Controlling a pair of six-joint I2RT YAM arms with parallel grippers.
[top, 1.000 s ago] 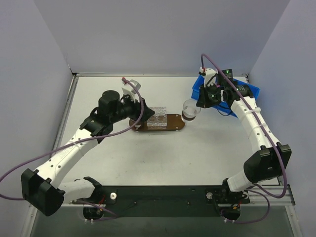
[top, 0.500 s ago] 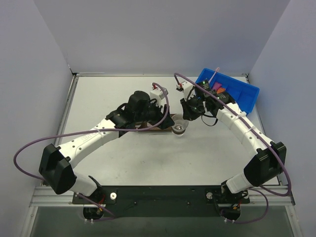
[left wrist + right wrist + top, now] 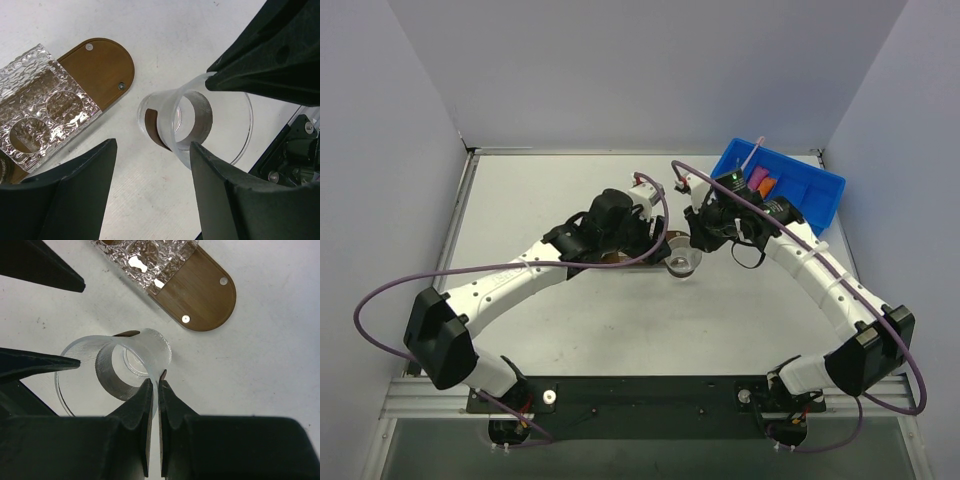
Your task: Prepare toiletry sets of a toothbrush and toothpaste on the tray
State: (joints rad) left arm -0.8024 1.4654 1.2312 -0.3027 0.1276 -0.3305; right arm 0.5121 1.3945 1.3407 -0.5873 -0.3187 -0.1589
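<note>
Tray (image 3: 102,62): dark-brown wooden board with rounded ends and silver studs, lying flat on the worktop (image 3: 520,200) near the middle. From the top camera I saw it mostly hidden under the left arm. Both wrist cameras showed one rounded end bare.

Clear embossed insert (image 3: 35,97): lay on the tray, covering only its middle, with round holes in it.

Toothbrush (image 3: 752,153): thin pale-pink stick, standing tilted in the blue bin (image 3: 810,190) at the far right of the worktop, well apart from the tray.

Toothpaste, magenta tube (image 3: 757,178) and orange tube (image 3: 767,186): both in the same bin, side by side just beside the toothbrush.

Clear cup (image 3: 195,125): tipped so its mouth faced the left wrist camera, just off the tray's bare rounded end. I could not tell whether it touched the worktop.

Right hand (image 3: 155,380): fingers pinched tight on the cup's wall at the rim, one inside and one outside, carrying the cup.

Left hand (image 3: 152,145): fingers spread wide and holding nothing, close in front of the cup. One fingertip sat right at the cup's rim, and I could not tell whether it made contact.
</note>
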